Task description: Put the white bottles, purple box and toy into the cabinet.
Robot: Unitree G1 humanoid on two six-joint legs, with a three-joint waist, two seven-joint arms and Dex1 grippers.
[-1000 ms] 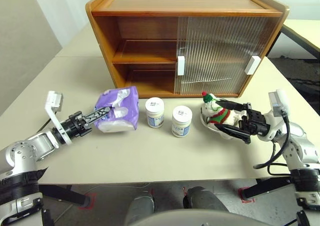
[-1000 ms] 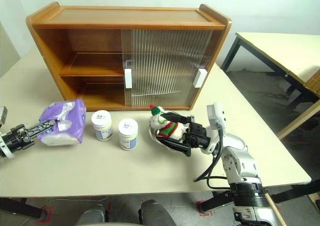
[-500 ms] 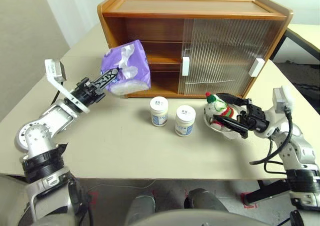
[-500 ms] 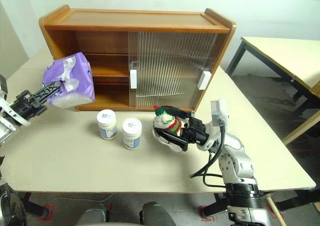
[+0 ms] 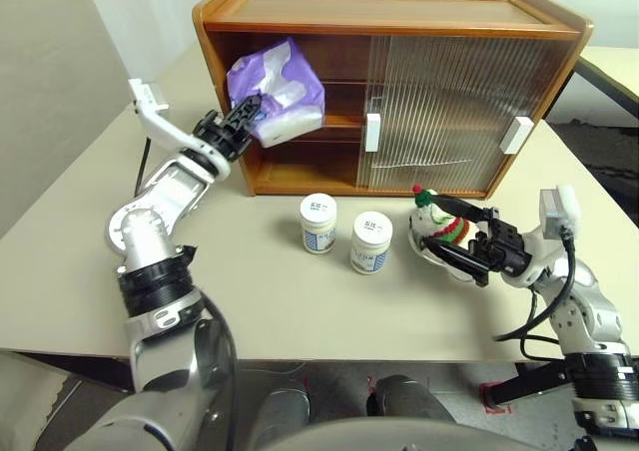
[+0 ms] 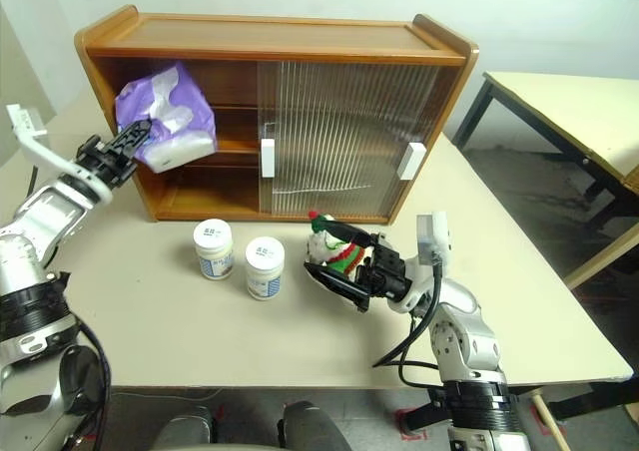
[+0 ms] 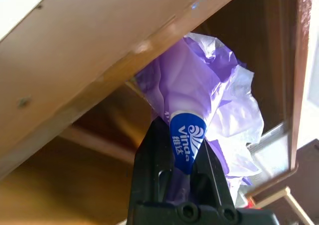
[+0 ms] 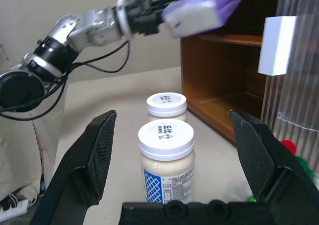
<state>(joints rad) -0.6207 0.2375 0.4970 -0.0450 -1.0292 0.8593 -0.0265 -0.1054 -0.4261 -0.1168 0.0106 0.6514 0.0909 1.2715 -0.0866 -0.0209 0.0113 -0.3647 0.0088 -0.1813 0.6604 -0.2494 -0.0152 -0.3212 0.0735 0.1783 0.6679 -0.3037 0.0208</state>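
Left gripper (image 5: 243, 112) jaws pinched on the purple box (image 5: 278, 100), held up in the air at the open left half of the cabinet (image 5: 389, 17), level with the upper compartment, just at its front. White tissue shows on the box's near-lower side.

Cabinet sits at the back of the counter (image 5: 250, 301); both ribbed doors (image 5: 444, 112) cover the right half, left half open, middle shelf (image 5: 334, 122) bare where visible.

Two bottles (image 5: 319, 223) (image 5: 370, 242) stand upright side by side mid-counter, in front of the cabinet, close but apart.

Toy (image 5: 441, 227) rests in a white bowl (image 5: 427, 250) just right of the bottles. Right gripper (image 5: 461, 239) jaws spread wide, one either side of the toy and bowl, pointing toward the bottles; can't tell if they touch either.
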